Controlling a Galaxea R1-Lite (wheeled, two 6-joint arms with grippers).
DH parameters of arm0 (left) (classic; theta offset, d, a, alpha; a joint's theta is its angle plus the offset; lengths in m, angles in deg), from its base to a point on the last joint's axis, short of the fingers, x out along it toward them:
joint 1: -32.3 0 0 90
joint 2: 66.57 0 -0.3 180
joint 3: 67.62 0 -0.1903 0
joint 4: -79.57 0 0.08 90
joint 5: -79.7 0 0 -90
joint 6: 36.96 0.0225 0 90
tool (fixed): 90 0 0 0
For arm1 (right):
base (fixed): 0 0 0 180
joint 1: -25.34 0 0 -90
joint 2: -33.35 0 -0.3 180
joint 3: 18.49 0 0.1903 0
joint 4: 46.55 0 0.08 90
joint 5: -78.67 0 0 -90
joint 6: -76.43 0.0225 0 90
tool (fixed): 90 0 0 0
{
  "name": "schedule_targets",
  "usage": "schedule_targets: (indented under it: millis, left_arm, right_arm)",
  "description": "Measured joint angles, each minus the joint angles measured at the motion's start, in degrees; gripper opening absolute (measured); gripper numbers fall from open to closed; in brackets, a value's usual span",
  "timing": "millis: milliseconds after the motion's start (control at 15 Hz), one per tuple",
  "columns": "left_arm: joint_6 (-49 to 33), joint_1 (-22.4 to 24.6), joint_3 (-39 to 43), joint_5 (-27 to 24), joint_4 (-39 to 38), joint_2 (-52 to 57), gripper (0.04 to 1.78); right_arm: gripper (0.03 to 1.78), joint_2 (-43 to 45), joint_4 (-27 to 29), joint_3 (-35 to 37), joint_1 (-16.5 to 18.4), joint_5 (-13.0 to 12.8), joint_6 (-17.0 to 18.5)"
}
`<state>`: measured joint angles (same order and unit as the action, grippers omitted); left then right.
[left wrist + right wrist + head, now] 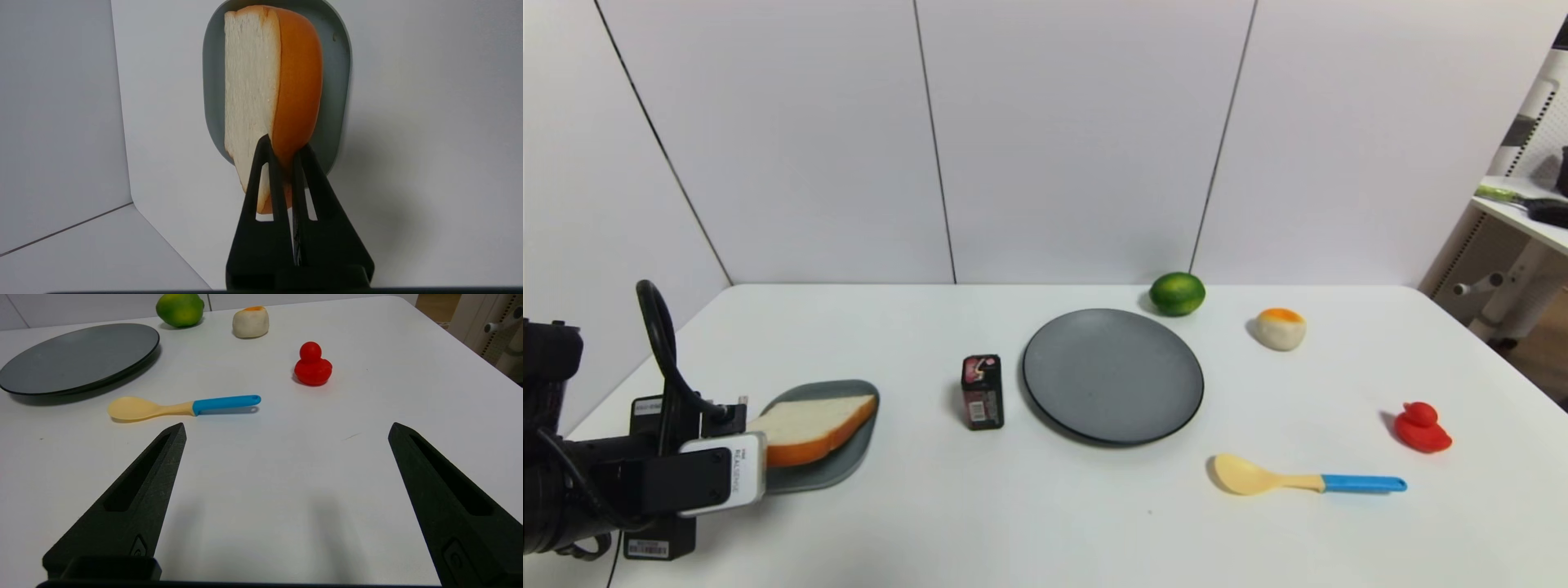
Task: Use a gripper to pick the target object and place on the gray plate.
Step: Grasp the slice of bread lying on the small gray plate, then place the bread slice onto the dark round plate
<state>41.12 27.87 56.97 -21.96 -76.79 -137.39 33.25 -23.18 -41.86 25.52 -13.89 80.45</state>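
The slice of white bread with an orange-brown crust [813, 427] lies over the small blue-gray rounded-square dish [854, 461] at the table's left front. My left gripper [754, 429] is shut on its near end, fingers pinching the crust edge [286, 145]; the bread [269, 81] sticks out beyond the dish [335, 81]. The large dark gray plate [1112, 376] sits bare at the table's middle and also shows in the right wrist view [77, 355]. My right gripper [287, 426] is open and empty above bare table near the front right; it is out of the head view.
A small black-and-pink box [983, 392] stands between the dish and the plate. A green lime [1177, 293] sits behind the plate, and a white-and-orange bun [1280, 328] to the plate's right, toward the back. A yellow spoon with a blue handle [1298, 478] and a red duck [1421, 427] lie at the right.
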Motion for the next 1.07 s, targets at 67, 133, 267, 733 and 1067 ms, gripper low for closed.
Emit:
schedule_targets:
  millis: [67, 133, 267, 733, 1067]
  left_arm:
    - [0.0, 0.0, 0.0, 0.0, 0.0, 0.0, 0.09]
    - [0.0, 0.0, -0.1, 0.0, 0.0, 0.0, 0.09]
    - [0.0, 0.0, -0.7, 0.0, 0.0, 0.2, 0.09]
    - [-0.1, -0.1, -7.7, -0.5, 0.0, 2.2, 0.09]
    - [-2.8, -4.5, -18.7, -2.1, 0.1, 1.2, 0.09]
  right_arm:
    - [1.71, 0.0, 0.0, 0.0, 0.0, 0.0, 0.0]
    - [1.71, 0.0, 0.0, 0.0, 0.0, 0.0, 0.0]
    - [1.71, 0.0, 0.0, 0.0, 0.0, 0.0, 0.0]
    - [1.71, 0.0, 0.0, 0.0, 0.0, 0.0, 0.0]
    - [1.71, 0.0, 0.0, 0.0, 0.0, 0.0, 0.0]
